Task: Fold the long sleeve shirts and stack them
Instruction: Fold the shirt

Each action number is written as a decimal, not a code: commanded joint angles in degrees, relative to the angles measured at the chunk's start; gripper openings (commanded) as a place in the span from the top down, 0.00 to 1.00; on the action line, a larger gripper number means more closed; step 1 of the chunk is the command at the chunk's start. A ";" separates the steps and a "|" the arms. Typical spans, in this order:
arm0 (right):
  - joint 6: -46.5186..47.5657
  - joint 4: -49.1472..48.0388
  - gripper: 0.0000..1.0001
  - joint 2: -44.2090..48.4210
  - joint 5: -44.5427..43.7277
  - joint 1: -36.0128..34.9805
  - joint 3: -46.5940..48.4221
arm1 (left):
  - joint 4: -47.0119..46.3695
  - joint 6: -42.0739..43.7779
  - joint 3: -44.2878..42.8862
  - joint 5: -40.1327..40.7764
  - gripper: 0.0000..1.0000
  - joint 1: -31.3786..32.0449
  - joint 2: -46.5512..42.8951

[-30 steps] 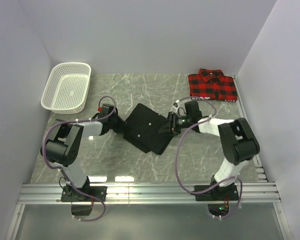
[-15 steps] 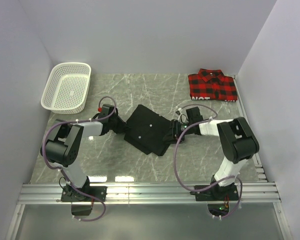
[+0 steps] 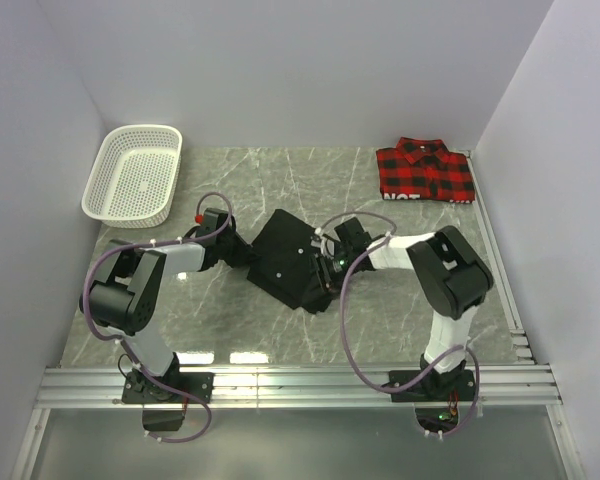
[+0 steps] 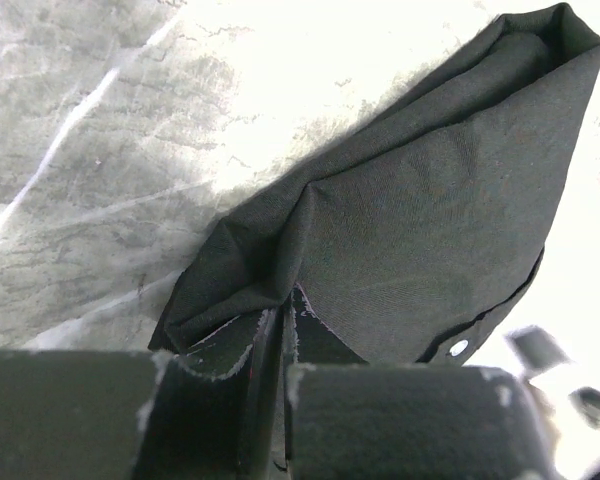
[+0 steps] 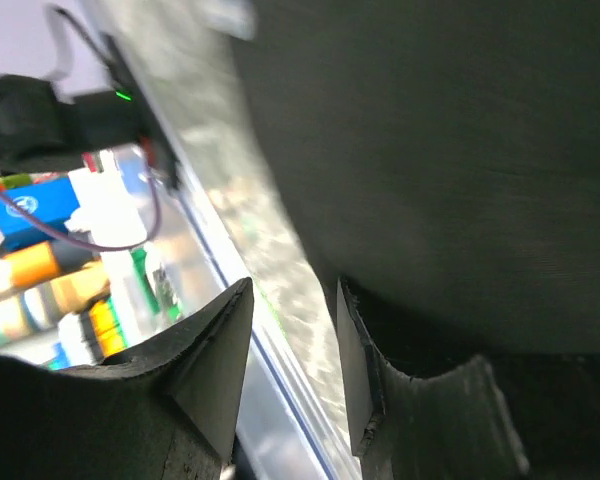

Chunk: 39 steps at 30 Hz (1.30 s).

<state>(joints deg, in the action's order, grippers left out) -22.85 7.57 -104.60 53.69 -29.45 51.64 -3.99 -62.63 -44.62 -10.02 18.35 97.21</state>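
Soft, even light from above fills the overhead view, which is sharp throughout; shadows under the arms are faint. Two pale glare patches sit on the worktop (image 3: 280,180) near its front edge. The black shirt (image 3: 290,258) reads as a flat dark shape with little fold detail. In the left wrist view the worktop burns out to white at the top and right, the shirt's weave is crisp, and the left tool (image 4: 280,345) is dark but sharp. The right wrist view is smeared: the shirt is soft, the background out of focus, the right tool (image 5: 290,310) clearer.
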 commanded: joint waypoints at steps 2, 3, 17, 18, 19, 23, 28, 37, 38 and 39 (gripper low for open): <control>5.01 6.31 0.54 -2.98 -0.86 0.45 -0.74 | 1.96 1.46 0.68 2.11 0.89 -0.07 -0.88; 5.36 6.75 0.54 -2.81 -1.57 0.62 -1.36 | 2.14 1.55 0.50 2.20 0.89 -0.07 -0.88; 6.15 10.61 0.55 12.71 -17.53 0.97 2.58 | 10.48 9.36 -11.89 2.46 0.80 0.02 1.42; 6.41 11.32 0.54 14.40 -20.70 1.76 4.42 | 11.36 9.80 -12.07 4.03 0.79 0.19 0.36; 6.07 12.11 0.53 15.99 -27.61 2.29 5.22 | 12.24 10.07 -12.24 4.83 0.76 0.28 -0.87; 4.48 13.60 0.43 19.69 -43.47 4.75 9.17 | 16.46 8.50 -10.23 9.84 0.55 1.34 -8.69; 2.90 16.16 0.39 11.89 -45.25 11.94 14.63 | 17.88 3.14 -3.47 11.17 0.28 3.18 -16.43; 2.99 13.61 0.40 4.32 -40.78 15.04 14.46 | 12.17 0.67 2.17 8.79 0.43 3.98 -11.61; 2.73 13.17 0.41 3.27 -40.34 15.04 13.50 | 11.90 0.93 1.82 8.44 0.45 3.98 -9.78; 2.29 12.39 0.41 2.65 -39.72 15.04 13.05 | 11.81 1.11 0.95 8.35 0.46 3.98 -8.71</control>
<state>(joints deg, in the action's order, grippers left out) -19.68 21.82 -101.27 12.10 -14.09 65.69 11.16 -60.77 -42.33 -0.84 22.20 86.56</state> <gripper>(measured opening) 0.592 0.553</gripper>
